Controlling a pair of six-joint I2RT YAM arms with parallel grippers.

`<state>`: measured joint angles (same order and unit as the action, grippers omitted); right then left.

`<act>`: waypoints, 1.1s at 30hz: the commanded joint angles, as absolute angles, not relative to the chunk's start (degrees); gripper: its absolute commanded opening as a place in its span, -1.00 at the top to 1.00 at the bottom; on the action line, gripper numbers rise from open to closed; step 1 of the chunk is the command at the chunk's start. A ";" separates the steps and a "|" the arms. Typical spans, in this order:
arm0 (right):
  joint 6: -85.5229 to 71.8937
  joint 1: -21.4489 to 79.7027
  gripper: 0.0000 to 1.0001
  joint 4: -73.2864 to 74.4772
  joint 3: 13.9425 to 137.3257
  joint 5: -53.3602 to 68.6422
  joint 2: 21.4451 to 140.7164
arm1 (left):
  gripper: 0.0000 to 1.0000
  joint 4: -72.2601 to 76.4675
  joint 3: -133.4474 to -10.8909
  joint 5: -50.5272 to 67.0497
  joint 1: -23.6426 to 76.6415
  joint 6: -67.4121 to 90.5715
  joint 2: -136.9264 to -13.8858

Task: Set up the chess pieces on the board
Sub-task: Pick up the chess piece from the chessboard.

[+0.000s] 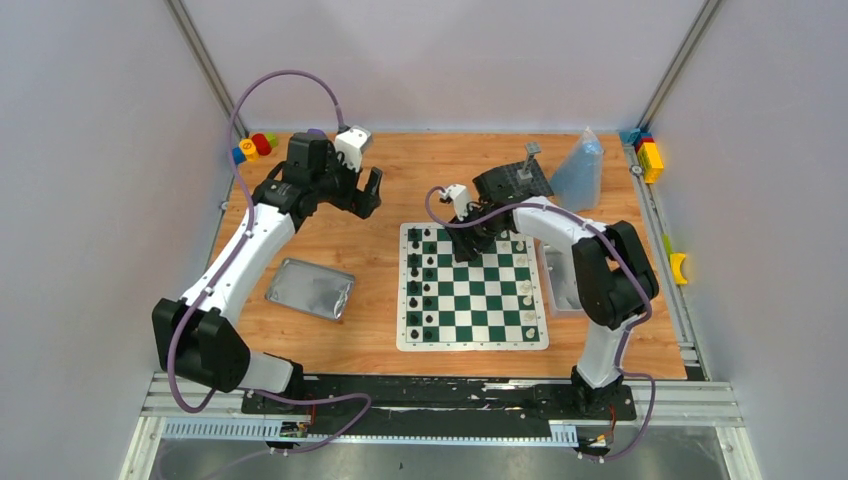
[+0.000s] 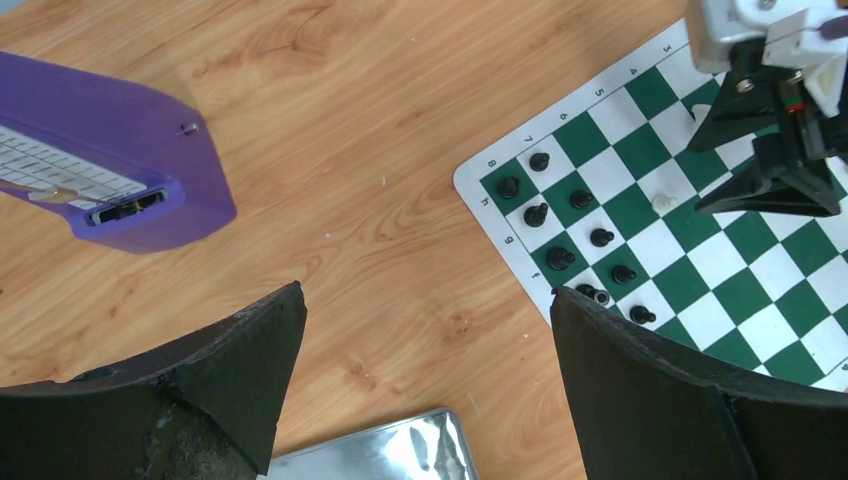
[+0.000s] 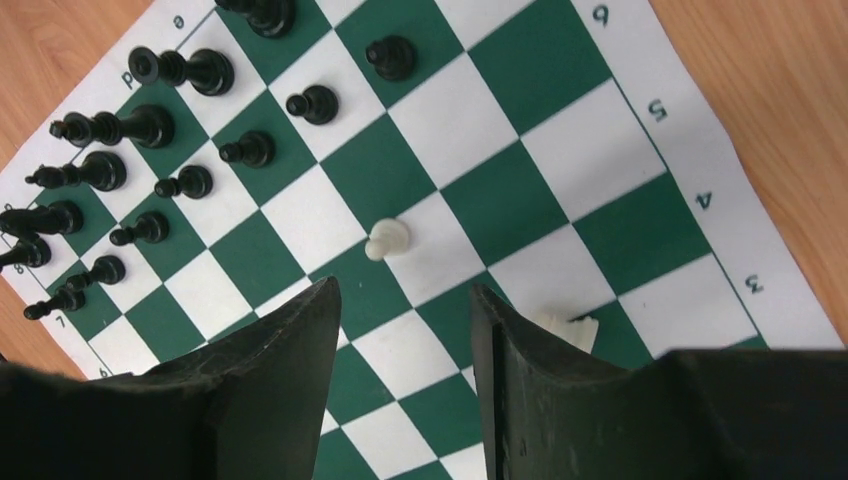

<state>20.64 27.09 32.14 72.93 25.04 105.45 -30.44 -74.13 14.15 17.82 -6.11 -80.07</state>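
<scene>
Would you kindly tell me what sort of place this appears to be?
Probably a robotics lab cell: a left arm and right arm bolted to a metal rail, a wooden table boxed in by plain panels, and props like the board and toy blocks.

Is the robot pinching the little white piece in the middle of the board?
No, the white piece stands free on the board, just ahead of the right gripper, which is open and empty.

Glossy plastic chess pieces [image 3: 190,70] on a smooth matt board [image 3: 560,120], wood-grain table [image 2: 400,150], shiny metal tin [image 1: 310,290].
</scene>
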 commanded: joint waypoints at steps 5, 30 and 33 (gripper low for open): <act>21.41 30.39 0.11 30.34 78.24 23.00 109.74 | -1.00 -28.82 -74.08 17.91 15.95 -4.06 -78.07; 22.59 30.30 1.00 33.65 77.38 20.34 106.09 | -1.00 -28.26 -74.20 19.31 14.93 -3.40 -78.45; 22.74 28.40 1.00 34.64 75.22 19.33 102.57 | -1.00 -28.21 -74.24 19.65 14.90 -3.34 -78.72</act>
